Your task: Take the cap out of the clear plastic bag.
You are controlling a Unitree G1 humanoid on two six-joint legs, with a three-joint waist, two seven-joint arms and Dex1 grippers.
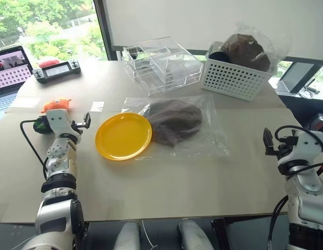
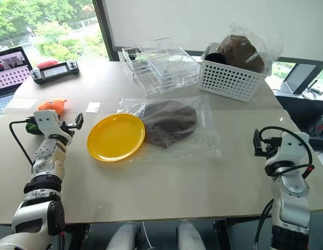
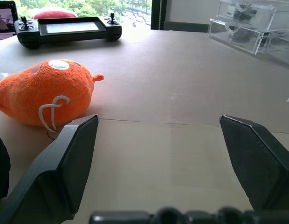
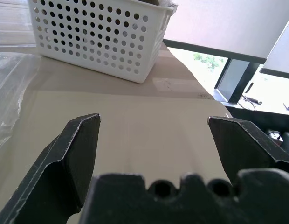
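Nothing done yet: soft brown fabric cap point(image 1: 173, 121) lying inside wrinkly clear plastic bag point(image 1: 211, 133); left gripper point(image 3: 161, 135) and right gripper point(image 4: 154, 135) spread wide, empty, well apart from both.

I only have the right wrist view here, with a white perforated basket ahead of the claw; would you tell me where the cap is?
Observer: The cap lies flat inside the clear plastic bag, mid-table, in front of the white basket.
Operator: Thank you. Is anything touching the bag on the far side from me?
Observer: Yes, a yellow plate sits at the bag's left edge and overlaps it.
Operator: And where is the left claw?
Observer: The left claw is open, left of the plate and apart from it, with an orange plush toy just beyond it.
Operator: Is my right claw near the bag?
Observer: No, the right claw is open and well to the bag's right.
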